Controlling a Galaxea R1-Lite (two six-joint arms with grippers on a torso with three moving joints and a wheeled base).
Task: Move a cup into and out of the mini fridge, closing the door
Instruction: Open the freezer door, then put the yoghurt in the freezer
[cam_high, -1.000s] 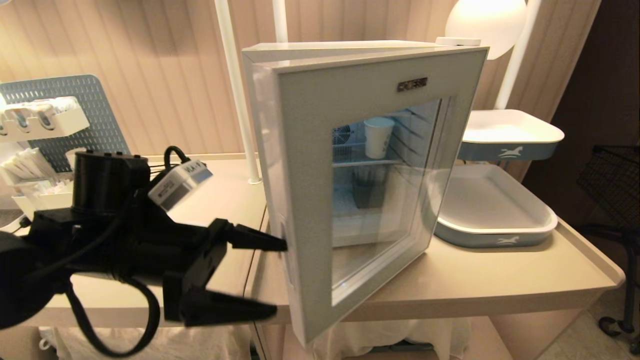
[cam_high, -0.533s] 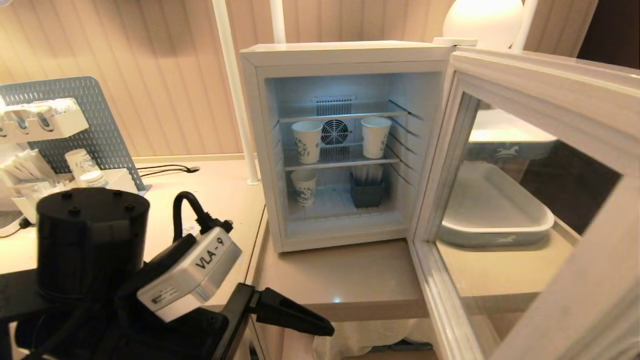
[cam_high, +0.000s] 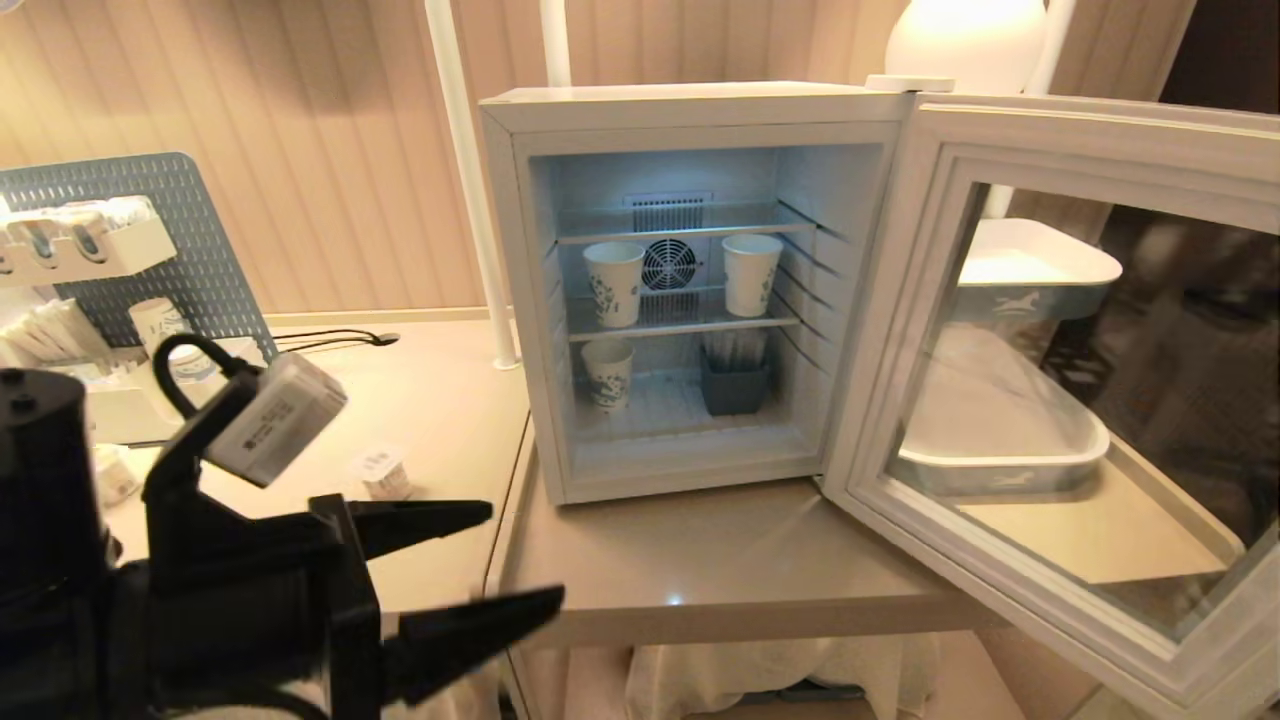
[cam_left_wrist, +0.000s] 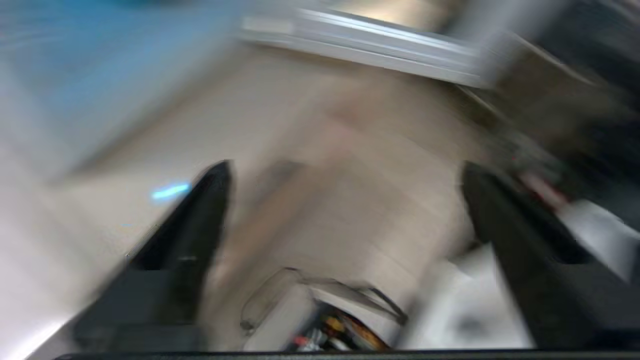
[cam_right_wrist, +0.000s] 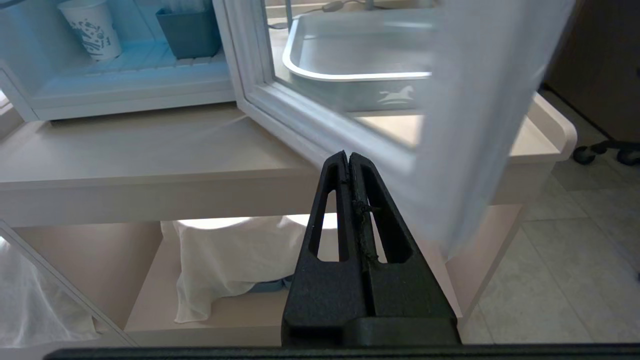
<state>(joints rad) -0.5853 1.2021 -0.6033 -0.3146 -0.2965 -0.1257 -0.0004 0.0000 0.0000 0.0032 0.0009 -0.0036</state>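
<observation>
Nearest me, my left tool (cam_high: 525, 563) hangs released and empty over the beige tabletop (cam_high: 700, 560) edge; my right tool (cam_right_wrist: 348, 156) sits clenched below it. The white box-shaped mini fridge (cam_high: 690, 105) stands further back, its glass-windowed door (cam_high: 930, 300) swung wide rightward. Inside: two patterned paper cups (cam_high: 613, 283) on the middle wire shelf (cam_high: 680, 322), one cup (cam_high: 607, 372) and a dark bin (cam_high: 735, 388) below.

blurred left tool (cam_left_wrist: 345, 170), fingers apart
</observation>
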